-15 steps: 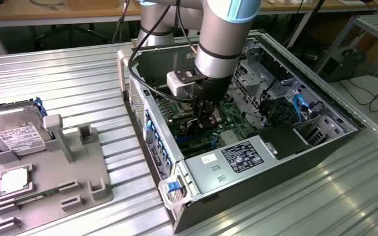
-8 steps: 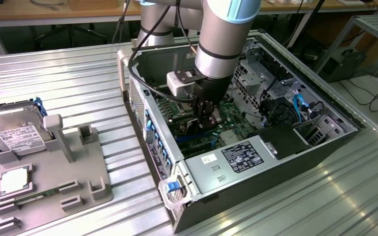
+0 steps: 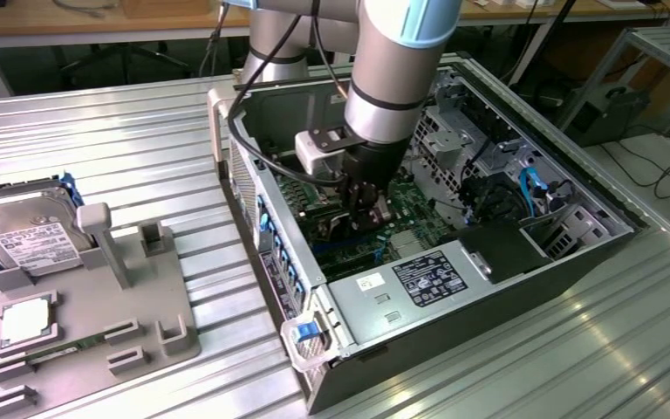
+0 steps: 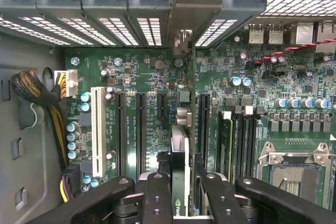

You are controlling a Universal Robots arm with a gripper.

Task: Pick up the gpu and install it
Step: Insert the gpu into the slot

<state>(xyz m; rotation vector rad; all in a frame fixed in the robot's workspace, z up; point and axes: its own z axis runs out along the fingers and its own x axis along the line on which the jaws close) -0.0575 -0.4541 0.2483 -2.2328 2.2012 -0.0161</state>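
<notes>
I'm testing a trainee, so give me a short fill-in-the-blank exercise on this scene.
1. The fingers grip the ____, held on edge over the motherboard.
2. The arm reaches down into the open computer ____.
3. On the grey tray outside lies a silver hard ____.
4. The single white slot sits on the ____ board.

Missing words: gpu; case; drive; green

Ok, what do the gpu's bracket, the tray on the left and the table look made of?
The gpu, held edge-on in the tool: its bracket looks like dull bare sheet metal. The tray: matte grey, moulded posts, probably plastic or printed. The table: ribbed, brushed sheen, likely aluminium.
</notes>
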